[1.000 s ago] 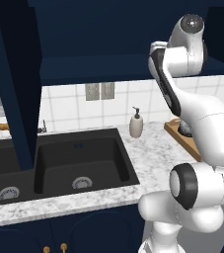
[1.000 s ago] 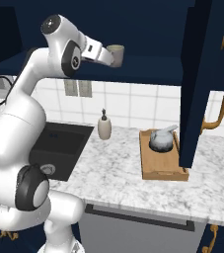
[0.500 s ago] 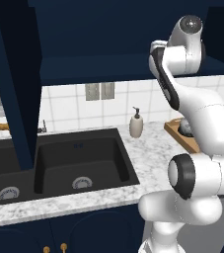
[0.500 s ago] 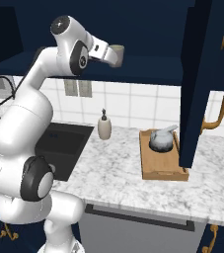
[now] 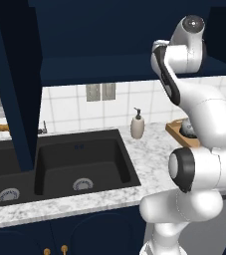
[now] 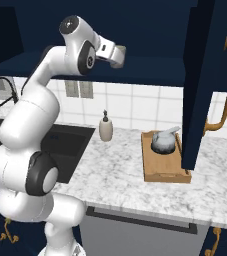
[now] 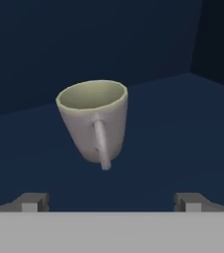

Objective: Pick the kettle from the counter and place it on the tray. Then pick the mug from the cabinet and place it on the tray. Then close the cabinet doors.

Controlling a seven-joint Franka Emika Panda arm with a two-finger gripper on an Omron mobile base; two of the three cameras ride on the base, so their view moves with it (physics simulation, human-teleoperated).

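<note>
Kettle [image 6: 164, 142] placement is reading as complete: the squat grey vessel is sitting inside the wooden tray [image 6: 151, 170] on the marble counter [image 6: 120, 180], right of the soap pump bottle [image 6: 105, 127]. Over the last second the arm is seen extending its hand further toward the open wall cabinet [image 6: 150, 70], with the upper joint shifting rightward in the right base view, so the work is moving on to the second item.

Gripper [image 7: 111, 200] is standing with its fingertips wide apart and nothing between them, facing the shelf interior. The mug [image 7: 93, 120] is resting upright on the navy shelf [image 7: 172, 138], just beyond and roughly centred between the fingertips, not yet touched, its handle pointing back toward the hand.

Judgement: the reach for the mug is under way and the grasp is still outstanding. The handle may be obstructing a clean closure on the body. Cabinet doors [image 6: 200, 85] are hanging open, the right one partly overhanging the tray.
</note>
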